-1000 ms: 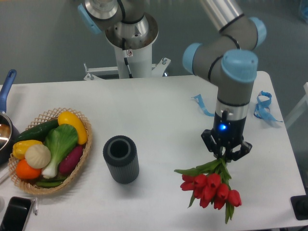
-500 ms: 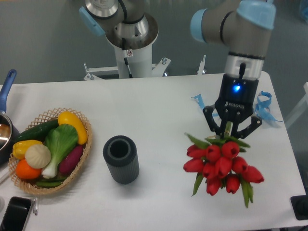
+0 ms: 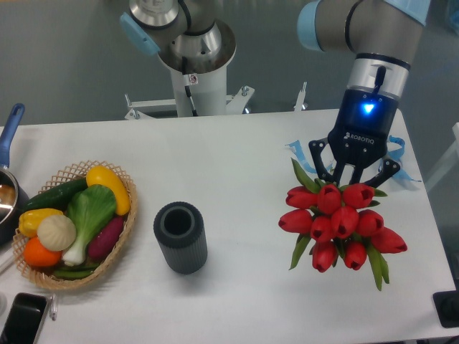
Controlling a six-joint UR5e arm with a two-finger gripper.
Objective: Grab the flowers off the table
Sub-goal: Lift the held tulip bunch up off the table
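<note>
A bunch of red tulips with green stems and leaves (image 3: 338,225) hangs over the right side of the large white flat tabletop with rounded corners (image 3: 237,172), apparently lifted clear of it, though no gap shows from this high view. About nine closed blooms cluster tightly, facing the camera, with pointed leaves sticking out below and at upper left. The stems run up out of sight behind the blooms.

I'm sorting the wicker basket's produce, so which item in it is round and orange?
The orange fruit at the woven wicker basket's lower left edge, below the pale round onion-like bulb; the others are yellow, green or purple.
</note>
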